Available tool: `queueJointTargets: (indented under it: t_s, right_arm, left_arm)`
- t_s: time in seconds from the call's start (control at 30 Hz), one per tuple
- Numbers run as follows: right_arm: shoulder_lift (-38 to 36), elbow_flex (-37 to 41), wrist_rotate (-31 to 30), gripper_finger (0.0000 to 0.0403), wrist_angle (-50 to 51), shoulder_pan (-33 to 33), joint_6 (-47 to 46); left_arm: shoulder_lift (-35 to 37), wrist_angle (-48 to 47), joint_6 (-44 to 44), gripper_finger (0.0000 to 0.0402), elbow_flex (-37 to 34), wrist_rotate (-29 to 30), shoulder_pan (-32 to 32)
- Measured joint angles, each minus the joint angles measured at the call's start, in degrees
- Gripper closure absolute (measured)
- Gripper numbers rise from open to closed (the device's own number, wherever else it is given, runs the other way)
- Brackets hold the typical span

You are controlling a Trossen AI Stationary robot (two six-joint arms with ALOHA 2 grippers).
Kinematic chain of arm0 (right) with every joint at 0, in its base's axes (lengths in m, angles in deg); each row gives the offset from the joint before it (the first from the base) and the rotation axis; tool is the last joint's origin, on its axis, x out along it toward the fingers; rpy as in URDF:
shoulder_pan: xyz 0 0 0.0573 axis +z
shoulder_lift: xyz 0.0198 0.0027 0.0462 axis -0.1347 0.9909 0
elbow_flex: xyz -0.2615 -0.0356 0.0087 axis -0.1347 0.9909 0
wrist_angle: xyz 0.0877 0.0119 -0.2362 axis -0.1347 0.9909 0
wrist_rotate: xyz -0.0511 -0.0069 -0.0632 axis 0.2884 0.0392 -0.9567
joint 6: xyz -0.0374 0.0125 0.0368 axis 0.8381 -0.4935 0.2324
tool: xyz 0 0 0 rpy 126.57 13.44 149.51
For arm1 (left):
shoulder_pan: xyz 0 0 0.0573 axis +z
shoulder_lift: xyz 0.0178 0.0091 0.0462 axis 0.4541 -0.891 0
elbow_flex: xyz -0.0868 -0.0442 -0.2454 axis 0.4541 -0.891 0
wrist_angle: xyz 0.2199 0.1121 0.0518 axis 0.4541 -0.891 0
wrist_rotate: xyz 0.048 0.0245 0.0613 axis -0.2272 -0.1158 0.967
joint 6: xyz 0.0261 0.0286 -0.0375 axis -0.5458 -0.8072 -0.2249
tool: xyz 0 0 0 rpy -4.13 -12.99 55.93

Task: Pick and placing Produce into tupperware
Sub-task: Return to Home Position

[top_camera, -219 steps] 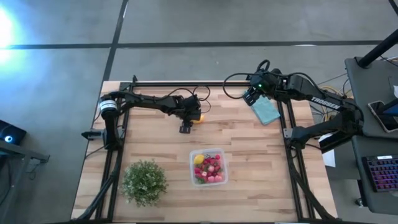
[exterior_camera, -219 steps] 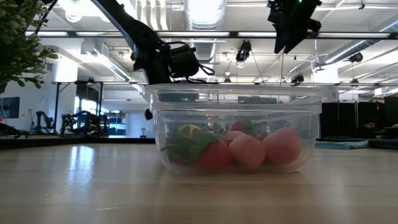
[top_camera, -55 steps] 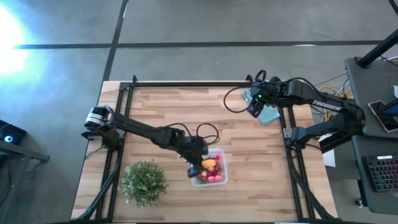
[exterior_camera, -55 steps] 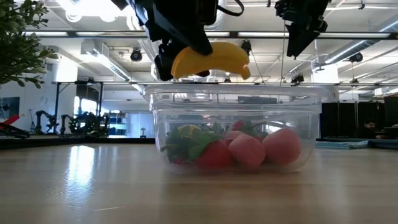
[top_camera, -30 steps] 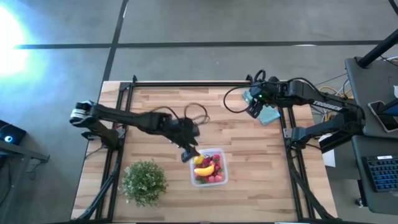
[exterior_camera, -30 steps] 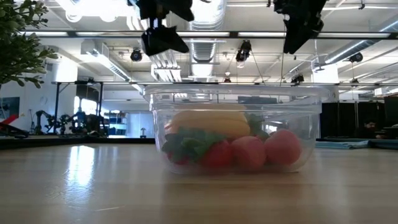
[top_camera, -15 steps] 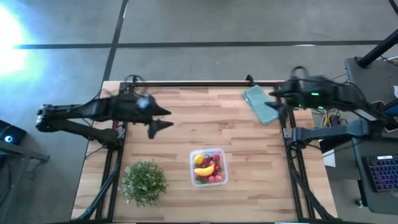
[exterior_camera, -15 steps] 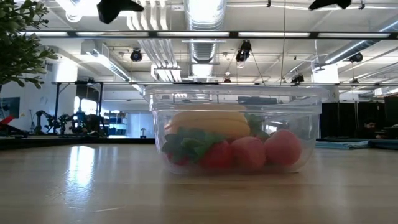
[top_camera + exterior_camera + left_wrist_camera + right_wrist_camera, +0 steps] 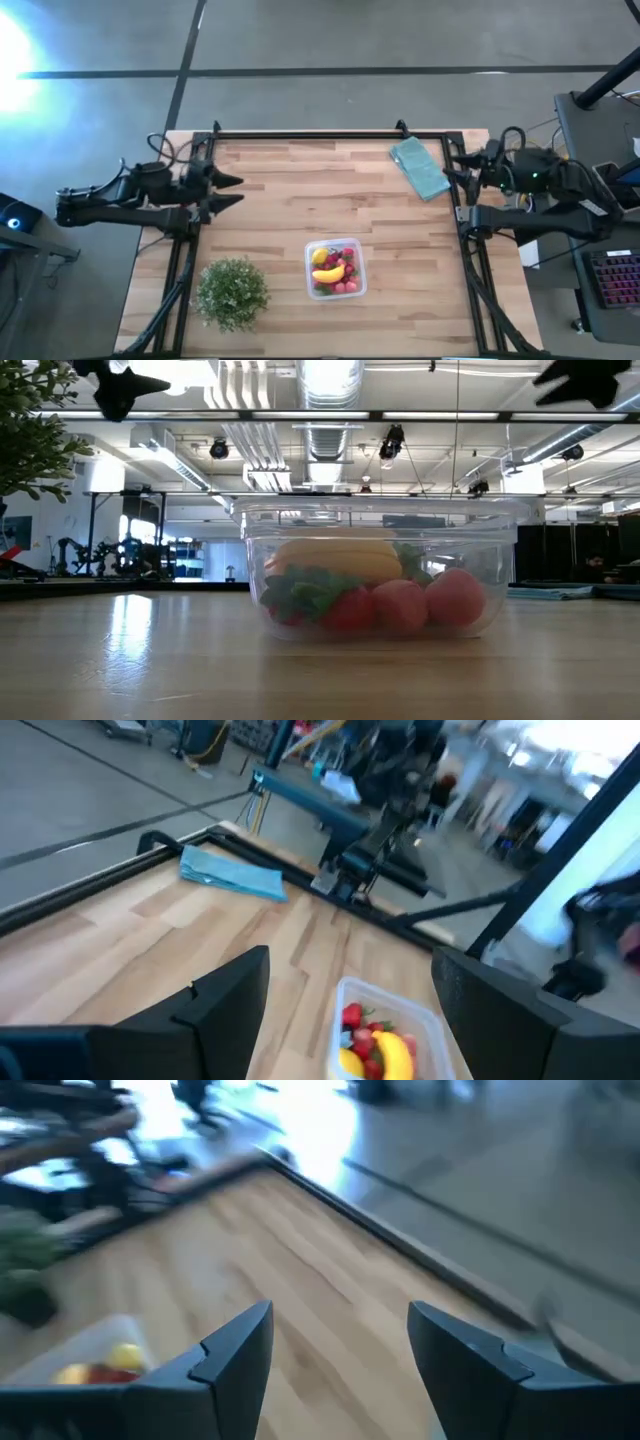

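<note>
The tupperware stands on the counter beside the plant. It holds the banana, lying slantwise, and red berries. The left end effector hovers at the counter's left edge, fingers apart, and looks slightly nearer the box. The right end effector, also spread, hangs at the right edge. Both are well apart from it.
</note>
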Motion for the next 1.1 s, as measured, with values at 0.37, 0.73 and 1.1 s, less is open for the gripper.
queueJointTargets:
  t_s: [0.37,0.73,1.1]
  right_arm:
    - [-15.5,12.29,15.61,0.0179,-13.37,0.01,0.11]
    - [-19.46,24.44,23.71,0.0179,-29.62,0.0,2.46]
    - [-20.36,37.78,26.98,0.0179,-48.0,0.0,-1.36]
  left_arm:
    - [21.49,5.75,3.28,0.0136,-13.4,5.24,0.0]
    - [20.6,10.1,-1.83,0.0136,-16.2,6.93,0.0]
    - [21.39,23.61,0.47,0.0136,-28.02,6.58,0.0]
